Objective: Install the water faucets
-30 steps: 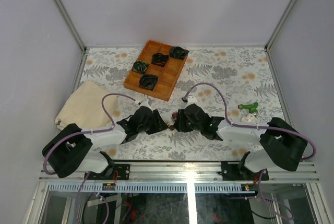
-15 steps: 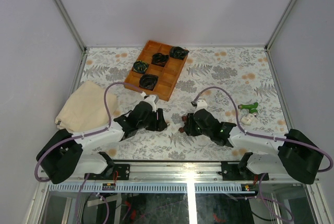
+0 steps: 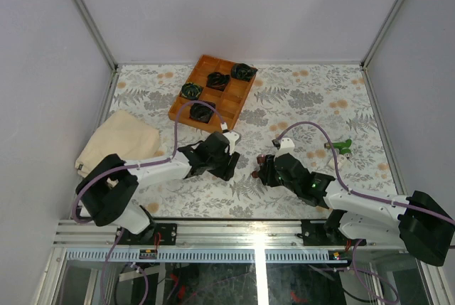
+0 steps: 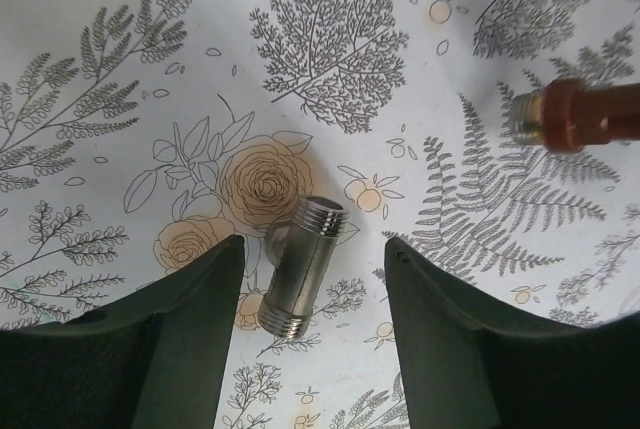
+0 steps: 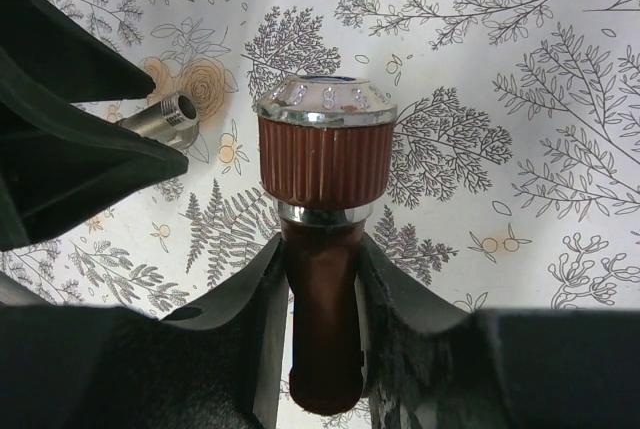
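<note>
My right gripper (image 5: 322, 249) is shut on the dark red-brown water faucet (image 5: 322, 149), whose ribbed collar and silvery end stick out past the fingers. In the top view this gripper (image 3: 264, 172) hovers mid-table. A silver threaded T-fitting (image 4: 300, 267) lies on the floral cloth between the fingers of my open left gripper (image 4: 314, 249), touching neither. The held faucet (image 4: 585, 117) points in from the right of that view. The fitting's end (image 5: 165, 114) shows beside the left fingers (image 5: 70, 159). The green faucet (image 3: 341, 146) lies on the table at the right. The left gripper (image 3: 226, 165) faces the right one.
A wooden tray (image 3: 213, 116) with black-and-green coiled bundles (image 3: 202, 111) stands at the back, just beyond the left gripper. A beige cloth bag (image 3: 117, 145) lies at the left. Purple cables loop over both arms.
The right gripper has shifted to the right and the arms have stretched out. The left jaws have widened, and the right gripper still holds the red-brown faucet.
</note>
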Controlling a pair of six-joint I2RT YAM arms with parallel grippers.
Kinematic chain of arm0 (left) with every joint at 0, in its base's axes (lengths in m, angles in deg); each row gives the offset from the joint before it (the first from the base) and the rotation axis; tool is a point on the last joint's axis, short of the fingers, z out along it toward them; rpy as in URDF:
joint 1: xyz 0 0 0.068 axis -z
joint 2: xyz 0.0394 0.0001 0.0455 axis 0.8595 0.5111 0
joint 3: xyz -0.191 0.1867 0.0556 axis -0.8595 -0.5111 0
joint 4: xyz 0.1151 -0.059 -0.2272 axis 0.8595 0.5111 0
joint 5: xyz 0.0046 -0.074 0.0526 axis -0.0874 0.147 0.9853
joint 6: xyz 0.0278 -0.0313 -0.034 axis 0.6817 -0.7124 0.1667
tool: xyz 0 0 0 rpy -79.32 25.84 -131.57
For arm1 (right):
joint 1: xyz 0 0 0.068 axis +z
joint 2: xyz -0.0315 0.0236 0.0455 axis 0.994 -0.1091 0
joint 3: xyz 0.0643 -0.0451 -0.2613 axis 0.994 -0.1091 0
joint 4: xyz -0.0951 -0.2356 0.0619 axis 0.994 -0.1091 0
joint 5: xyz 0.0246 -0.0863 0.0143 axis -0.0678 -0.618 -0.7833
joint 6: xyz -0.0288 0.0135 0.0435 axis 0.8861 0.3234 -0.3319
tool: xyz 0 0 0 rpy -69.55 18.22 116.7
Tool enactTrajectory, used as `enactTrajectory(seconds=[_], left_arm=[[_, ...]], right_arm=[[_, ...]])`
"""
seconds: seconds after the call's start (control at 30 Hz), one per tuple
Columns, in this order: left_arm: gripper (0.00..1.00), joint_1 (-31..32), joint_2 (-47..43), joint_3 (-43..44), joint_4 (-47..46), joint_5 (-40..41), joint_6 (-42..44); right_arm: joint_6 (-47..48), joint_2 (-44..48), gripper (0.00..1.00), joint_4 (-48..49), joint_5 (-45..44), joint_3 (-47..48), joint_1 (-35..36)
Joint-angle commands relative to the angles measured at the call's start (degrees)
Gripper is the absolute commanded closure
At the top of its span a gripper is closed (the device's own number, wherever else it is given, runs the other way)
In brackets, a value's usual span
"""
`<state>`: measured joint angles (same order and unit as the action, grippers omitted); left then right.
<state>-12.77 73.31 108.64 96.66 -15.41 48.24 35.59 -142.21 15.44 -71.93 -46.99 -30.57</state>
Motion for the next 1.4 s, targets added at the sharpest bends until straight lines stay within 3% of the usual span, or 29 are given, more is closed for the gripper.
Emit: enactTrajectory(seconds=[0.0, 0.33, 0.57, 1.1, 1.37], left_arm=[[0.43, 1.4, 3.2, 3.9, 5.3, 3.0, 3.2], [0.48, 4.0, 7.8, 7.8, 10.4, 8.0, 3.3], [0.58, 4.2, 9.0, 8.7, 12.3, 9.8, 3.6], [0.67, 4.2, 9.2, 8.6, 12.4, 7.5, 4.6], [0.92, 4.5, 7.6, 7.2, 10.3, 8.0, 3.2]], right_arm=[[0.0, 2.0, 0.97, 0.5, -2.8, -0.3, -0.3], [0.2, 1.9, 0.96, 0.8, -2.3, -0.5, -0.3], [0.2, 2.1, 0.96, 0.6, -2.3, -0.7, -0.3], [0.1, 2.2, 0.95, 0.1, -2.3, -0.3, -0.3], [-0.2, 3.3, 0.95, 0.0, -2.8, -0.7, -0.3]])
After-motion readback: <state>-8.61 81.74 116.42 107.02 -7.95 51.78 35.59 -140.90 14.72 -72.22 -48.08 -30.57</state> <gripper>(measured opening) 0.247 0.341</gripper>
